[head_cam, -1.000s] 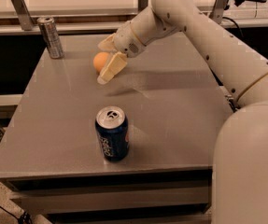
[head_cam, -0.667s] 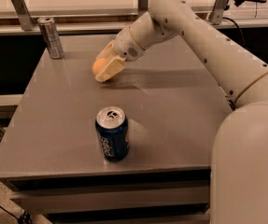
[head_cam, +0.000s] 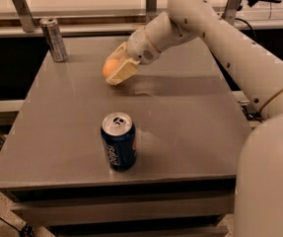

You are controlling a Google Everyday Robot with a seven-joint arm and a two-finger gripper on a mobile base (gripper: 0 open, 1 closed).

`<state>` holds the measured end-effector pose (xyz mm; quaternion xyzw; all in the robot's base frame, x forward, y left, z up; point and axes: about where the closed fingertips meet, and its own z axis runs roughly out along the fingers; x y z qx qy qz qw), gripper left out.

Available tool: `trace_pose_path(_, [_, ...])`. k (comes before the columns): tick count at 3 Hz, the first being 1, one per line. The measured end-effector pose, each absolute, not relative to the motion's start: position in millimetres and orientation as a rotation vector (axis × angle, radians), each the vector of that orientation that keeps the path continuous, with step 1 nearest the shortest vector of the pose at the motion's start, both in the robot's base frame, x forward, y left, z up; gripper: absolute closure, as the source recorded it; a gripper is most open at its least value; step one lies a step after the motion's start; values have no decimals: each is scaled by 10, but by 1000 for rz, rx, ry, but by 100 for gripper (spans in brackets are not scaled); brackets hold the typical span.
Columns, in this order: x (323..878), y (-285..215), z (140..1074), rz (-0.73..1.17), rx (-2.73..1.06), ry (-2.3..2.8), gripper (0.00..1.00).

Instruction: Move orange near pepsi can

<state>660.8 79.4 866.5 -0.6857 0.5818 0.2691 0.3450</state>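
Note:
The orange point(head_cam: 109, 67) sits on the grey table point(head_cam: 190, 122) at the back middle, between the cream fingers point(head_cam: 123, 71) of my gripper point(head_cam: 115, 70). The gripper reaches in from the right, is low over the table, and is shut on the orange; the near finger hides the fruit's right side. The pepsi can point(head_cam: 118, 141), dark blue with a silver top, stands upright near the table's front edge, well in front of the orange and apart from it.
A taller slim silver-grey can point(head_cam: 53, 39) stands at the table's back left corner. My white arm point(head_cam: 229, 48) spans the right side above the table. A metal rail and posts point(head_cam: 22, 4) run behind the table.
The gripper has closed on the orange, now covering its right side. The orange has shifted slightly right; both cans have stayed in place.

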Motion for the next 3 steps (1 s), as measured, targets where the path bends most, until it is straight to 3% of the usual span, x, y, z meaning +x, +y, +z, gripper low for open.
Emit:
trace_pose_path(1, [6198, 608, 8929, 694, -1831, 1448, 100])
trace_pose_path(2, [5423, 492, 9099, 732, -1859, 1426, 100])
trace_pose_path(3, [4995, 477, 8854, 787, -1885, 1483, 100])
